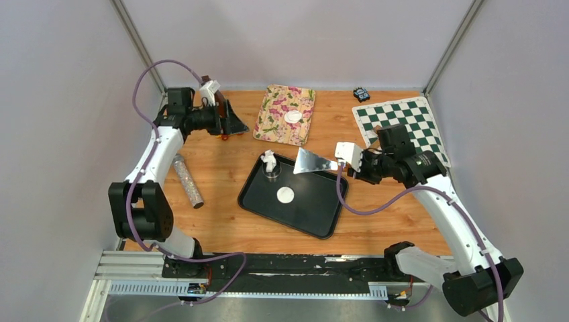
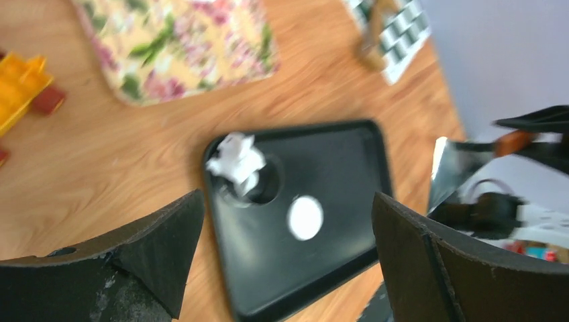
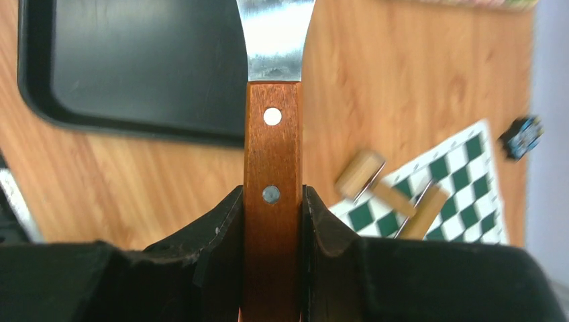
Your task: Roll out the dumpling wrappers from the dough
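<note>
Left gripper (image 1: 231,125) hangs over the table's (image 1: 221,171) far-left side, arm stretched forward, jaws spread wide. One round dumpling wrapper (image 1: 292,117) lies flat on the floral mat (image 1: 272,126), another (image 1: 286,195) on the black tray (image 1: 315,213). Right gripper (image 1: 353,158) clamps a spatula's (image 1: 314,162) wooden handle, with the blade pointing left at the tray's far edge.

Bright, even light falls from above, and shadows are soft. The left wrist view is motion-blurred, the wrapper (image 2: 305,218) smeared. Glare whitens the steel of the spatula (image 3: 272,134).

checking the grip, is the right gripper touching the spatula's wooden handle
Touching. The right wrist view shows the right gripper with both fingers pressed against the sides of the spatula handle.
</note>
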Robot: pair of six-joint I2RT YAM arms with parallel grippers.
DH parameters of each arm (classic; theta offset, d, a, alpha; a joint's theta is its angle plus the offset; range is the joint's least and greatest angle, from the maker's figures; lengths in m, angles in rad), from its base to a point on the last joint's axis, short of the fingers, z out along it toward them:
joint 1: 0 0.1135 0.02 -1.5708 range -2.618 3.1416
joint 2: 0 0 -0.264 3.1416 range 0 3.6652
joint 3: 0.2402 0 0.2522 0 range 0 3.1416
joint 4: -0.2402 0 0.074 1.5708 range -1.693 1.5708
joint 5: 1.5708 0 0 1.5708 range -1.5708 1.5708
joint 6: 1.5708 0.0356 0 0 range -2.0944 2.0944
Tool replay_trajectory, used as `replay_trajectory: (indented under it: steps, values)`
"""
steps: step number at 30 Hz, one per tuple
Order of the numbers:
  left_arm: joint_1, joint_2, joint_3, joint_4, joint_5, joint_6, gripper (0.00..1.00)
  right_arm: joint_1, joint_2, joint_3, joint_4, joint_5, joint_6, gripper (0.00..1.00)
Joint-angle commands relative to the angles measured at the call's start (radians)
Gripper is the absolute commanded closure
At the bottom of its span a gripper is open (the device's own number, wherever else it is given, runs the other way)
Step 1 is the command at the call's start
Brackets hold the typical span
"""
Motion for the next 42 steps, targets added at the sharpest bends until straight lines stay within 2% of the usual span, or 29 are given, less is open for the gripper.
replay_trajectory:
  steps: [1, 7, 11, 13, 19, 25, 28, 37, 40, 42]
  values:
    - [-0.031, 0.036, -0.036, -0.289, -0.232, 0.333, 0.03, 0.035, 0.017, 0.033, -0.211, 0.214, 0.033, 1.00]
    - [-0.120, 0.088, -0.073, -0.316, -0.350, 0.410, 0.09, 0.107, 0.156, 0.038, -0.317, 0.394, 0.102, 1.00]
    - [-0.190, 0.085, -0.119, -0.268, -0.442, 0.410, 0.16, 0.191, 0.188, 0.040, -0.308, 0.471, 0.151, 1.00]
    - [-0.204, 0.093, -0.137, -0.244, -0.468, 0.401, 0.23, 0.202, 0.213, 0.050, -0.313, 0.458, 0.170, 1.00]
    - [-0.220, 0.115, -0.187, -0.185, -0.553, 0.378, 0.32, 0.278, 0.257, 0.007, -0.247, 0.495, 0.209, 1.00]
    - [-0.225, 0.135, -0.217, -0.162, -0.528, 0.361, 0.35, 0.333, 0.342, 0.032, -0.220, 0.487, 0.258, 1.00]
    - [-0.236, 0.165, -0.214, -0.161, -0.518, 0.357, 0.44, 0.333, 0.391, 0.051, -0.202, 0.490, 0.277, 1.00]
    - [-0.279, 0.228, -0.231, -0.146, -0.528, 0.352, 0.49, 0.333, 0.487, 0.097, -0.208, 0.466, 0.332, 1.00]
    - [-0.289, 0.243, -0.231, -0.146, -0.541, 0.348, 0.54, 0.333, 0.507, 0.110, -0.208, 0.477, 0.350, 1.00]
    - [-0.297, 0.245, -0.232, -0.146, -0.552, 0.345, 0.62, 0.333, 0.510, 0.122, -0.209, 0.485, 0.359, 1.00]
